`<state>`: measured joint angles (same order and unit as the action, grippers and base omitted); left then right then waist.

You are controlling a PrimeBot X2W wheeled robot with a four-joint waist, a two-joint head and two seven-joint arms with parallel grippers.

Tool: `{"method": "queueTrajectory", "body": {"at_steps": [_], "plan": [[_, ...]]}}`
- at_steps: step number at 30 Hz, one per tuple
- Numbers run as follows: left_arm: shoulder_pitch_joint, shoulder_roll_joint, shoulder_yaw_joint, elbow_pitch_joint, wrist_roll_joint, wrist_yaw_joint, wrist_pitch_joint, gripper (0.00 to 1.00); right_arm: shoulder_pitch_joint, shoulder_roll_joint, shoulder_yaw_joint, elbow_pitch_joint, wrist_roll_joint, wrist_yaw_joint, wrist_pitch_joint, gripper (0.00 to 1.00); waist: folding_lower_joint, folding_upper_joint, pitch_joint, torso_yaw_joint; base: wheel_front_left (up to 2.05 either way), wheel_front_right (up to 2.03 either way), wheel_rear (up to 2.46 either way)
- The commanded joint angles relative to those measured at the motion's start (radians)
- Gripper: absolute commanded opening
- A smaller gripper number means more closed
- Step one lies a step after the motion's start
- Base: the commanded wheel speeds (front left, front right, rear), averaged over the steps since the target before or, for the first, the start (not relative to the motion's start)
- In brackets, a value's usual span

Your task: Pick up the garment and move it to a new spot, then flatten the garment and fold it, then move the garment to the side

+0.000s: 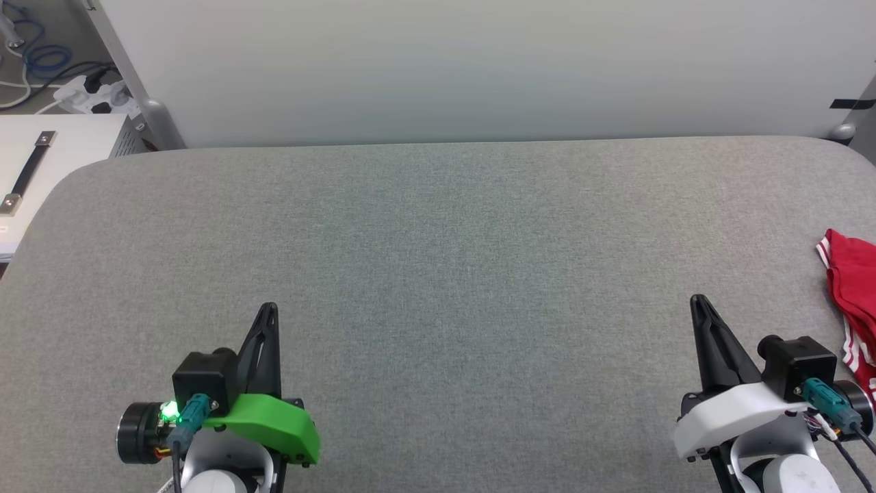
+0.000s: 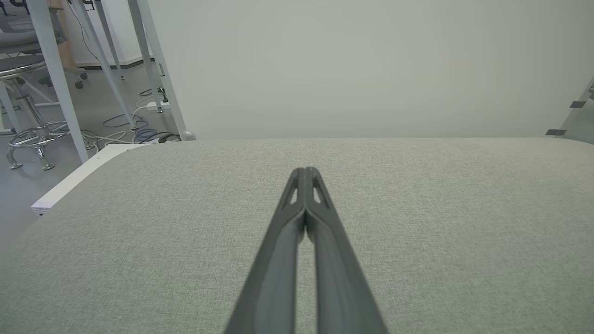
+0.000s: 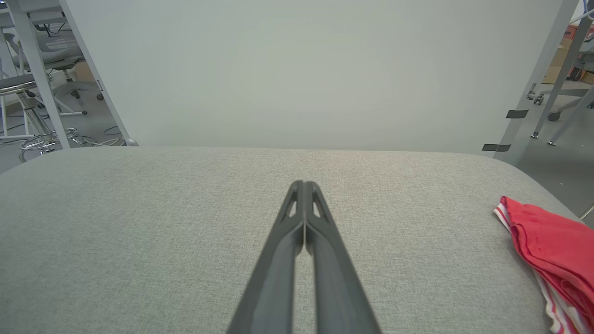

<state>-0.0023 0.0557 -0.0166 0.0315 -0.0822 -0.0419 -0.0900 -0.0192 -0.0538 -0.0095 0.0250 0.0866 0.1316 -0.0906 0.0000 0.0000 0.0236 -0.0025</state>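
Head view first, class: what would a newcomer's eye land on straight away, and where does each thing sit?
The red garment stands out, folded at the far right edge of the grey padded table, just beyond the right gripper. Next comes the bright green cover behind the left gripper at the lower left. Both grippers are shut and hold nothing.

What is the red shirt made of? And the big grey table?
The garment looks like thin, soft, matte cloth: it lies folded in fairly flat layers. The table top seems covered in grey woven fabric, matte too, since a fine speckled weave shows; its rounded edges hint at padding.
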Motion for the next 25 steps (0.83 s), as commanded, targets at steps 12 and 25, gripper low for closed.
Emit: {"method": "queueTrajectory", "body": {"at_steps": [12,25], "plan": [[0.002,-0.004,0.008,-0.012,0.03,0.017,0.028,0.0,0.014,0.002,0.004,-0.013,-0.032,-0.001,0.029,0.0,0.0,0.0,-0.007,0.001,0.0,0.0,0.0],[0.002,-0.005,0.012,-0.022,0.055,0.029,0.058,0.0,0.017,0.003,0.007,-0.019,-0.058,-0.001,0.059,0.0,0.0,0.0,-0.015,0.002,0.0,0.0,0.0]]}}
